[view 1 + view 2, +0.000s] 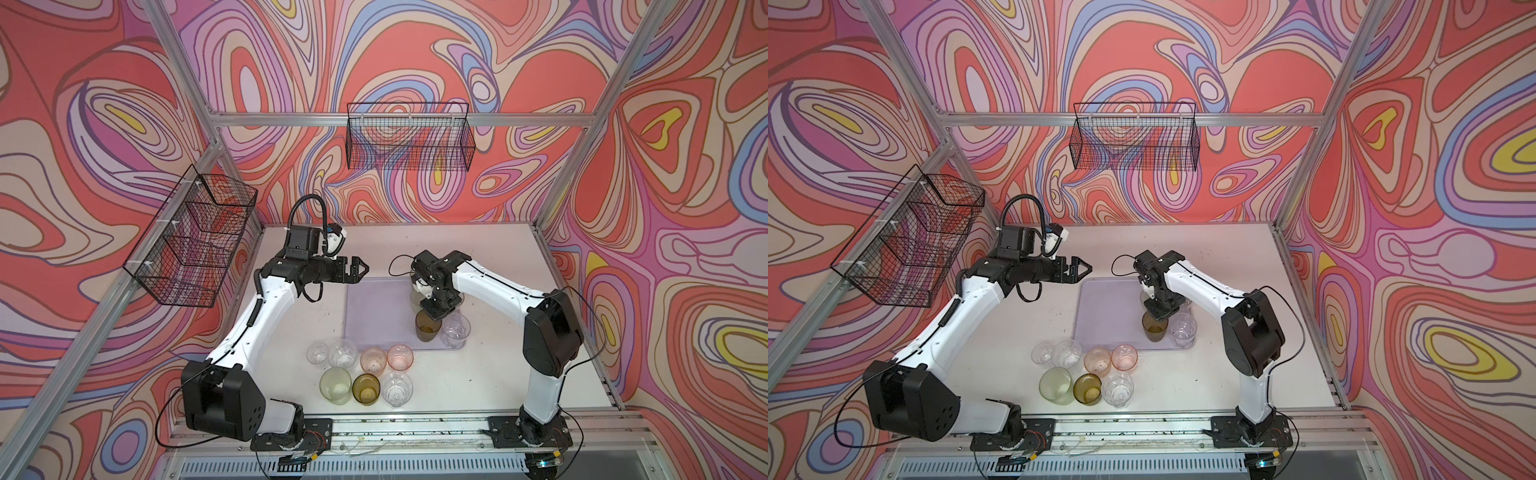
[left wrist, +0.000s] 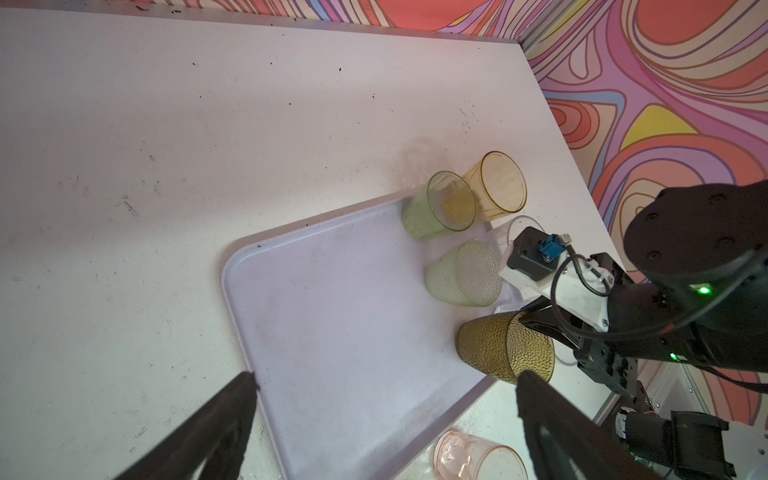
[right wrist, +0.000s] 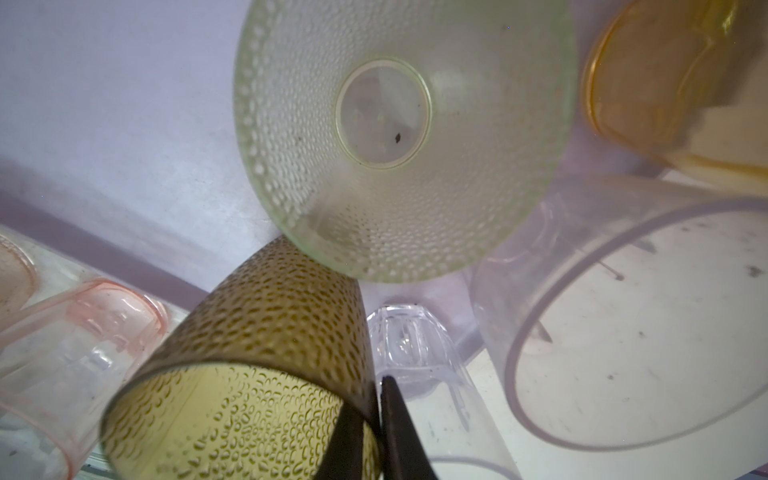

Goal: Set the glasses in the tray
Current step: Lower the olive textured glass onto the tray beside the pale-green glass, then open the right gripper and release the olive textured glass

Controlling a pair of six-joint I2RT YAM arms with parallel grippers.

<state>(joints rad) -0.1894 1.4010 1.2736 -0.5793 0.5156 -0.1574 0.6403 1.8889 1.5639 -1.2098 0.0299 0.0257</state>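
The pale lavender tray (image 1: 374,316) (image 1: 1104,311) (image 2: 332,324) lies mid-table. My right gripper (image 1: 432,313) (image 1: 1157,313) (image 3: 376,386) is shut on the rim of a dark olive-brown glass (image 1: 427,328) (image 2: 505,347) (image 3: 249,353), one finger inside and one outside. That glass is upright at the tray's near edge. Beside it in the tray are a clear faceted glass (image 1: 456,330), a pale green dimpled one (image 2: 463,274), a green one (image 2: 440,205) and an amber one (image 2: 498,185). My left gripper (image 1: 363,268) (image 1: 1086,266) (image 2: 386,376) hangs open and empty above the tray's far left corner.
Several glasses stand on the table in front of the tray, among them a pink one (image 1: 400,356), a green one (image 1: 336,385) and a clear one (image 1: 397,388). Black wire baskets hang on the left wall (image 1: 191,237) and back wall (image 1: 409,137).
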